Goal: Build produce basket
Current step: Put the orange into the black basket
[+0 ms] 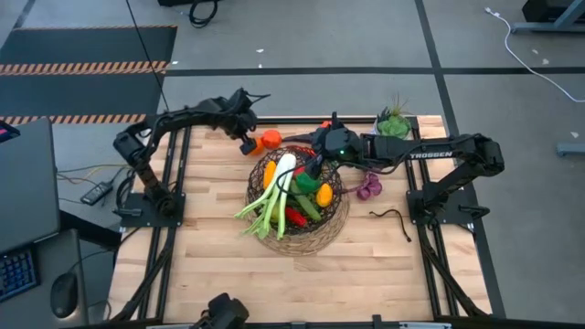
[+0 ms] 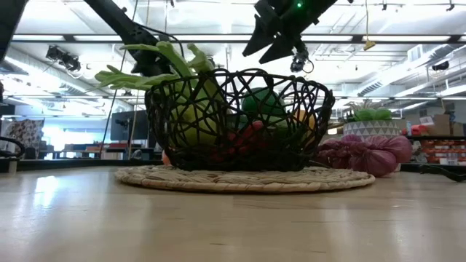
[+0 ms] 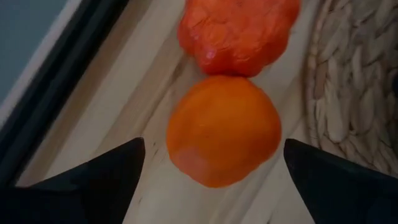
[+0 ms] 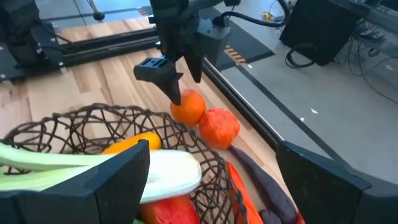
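Inside basket, leek, peppers, cucumber

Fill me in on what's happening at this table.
Two robot arms are filling a basket with toy produce. The left gripper is open over an orange on the table behind the basket, beside a red-orange fruit. The right gripper hangs open and empty above the basket, which already holds a leek, peppers and more. Purple onions wait outside.
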Controlling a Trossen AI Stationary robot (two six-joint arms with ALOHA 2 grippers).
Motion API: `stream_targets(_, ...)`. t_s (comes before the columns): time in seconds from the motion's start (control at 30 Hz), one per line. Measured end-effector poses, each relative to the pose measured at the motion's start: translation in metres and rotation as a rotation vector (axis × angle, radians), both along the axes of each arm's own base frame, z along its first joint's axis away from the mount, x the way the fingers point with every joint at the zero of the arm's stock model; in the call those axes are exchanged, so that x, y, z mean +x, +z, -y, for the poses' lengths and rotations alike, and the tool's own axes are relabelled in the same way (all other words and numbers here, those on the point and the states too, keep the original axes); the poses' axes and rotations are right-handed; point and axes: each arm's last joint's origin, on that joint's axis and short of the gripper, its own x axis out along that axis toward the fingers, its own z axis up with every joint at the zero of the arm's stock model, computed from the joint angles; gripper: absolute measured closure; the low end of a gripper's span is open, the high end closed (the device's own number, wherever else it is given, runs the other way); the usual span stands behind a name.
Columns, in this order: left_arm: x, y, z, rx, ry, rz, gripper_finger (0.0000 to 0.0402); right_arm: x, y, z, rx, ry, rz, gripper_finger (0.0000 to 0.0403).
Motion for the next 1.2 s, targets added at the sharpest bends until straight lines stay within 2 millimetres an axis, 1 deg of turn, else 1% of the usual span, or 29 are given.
stream_targets(0.23, 0.013, -0.010, 0.005, 0.001, -0.027, 0.003, 0.0010, 0.000, -0.001, 0.000, 0.013, -0.008, 0.000, 0.0050)
stream_targets(0.37, 0.019, -0.024, 0.004, 0.026, 0.001, -0.065, 0.0010, 0.000, -0.001, 0.000, 0.020, -0.010, 0.002, 0.0050)
stream_targets(0.5, 0.020, -0.038, 0.005, 0.000, 0.016, -0.121, 0.0010, 0.000, -0.001, -0.001, 0.030, 0.004, -0.001, 0.0050)
stream_targets(0.67, 0.020, -0.037, 0.004, 0.012, 0.035, -0.126, 0.0021, 0.000, -0.001, -0.001, 0.031, 0.005, -0.002, 0.0051)
stream_targets(0.87, 0.014, -0.016, 0.008, 0.045, 0.045, -0.105, 0.0068, -0.001, -0.002, -0.001, 0.035, 0.009, -0.012, 0.0051)
stream_targets(0.97, 0.008, -0.001, 0.013, 0.052, 0.064, -0.093, 0.0072, -0.001, -0.002, -0.001, 0.034, 0.009, -0.013, 0.0051)
stream_targets(1.07, 0.000, 0.019, 0.020, 0.064, 0.085, -0.067, 0.0072, -0.001, -0.003, -0.001, 0.034, 0.010, -0.015, 0.0051)
stream_targets(1.2, -0.009, 0.055, 0.036, 0.085, 0.118, 0.039, 0.0069, -0.002, -0.003, -0.001, 0.031, 0.013, -0.033, 0.0051)
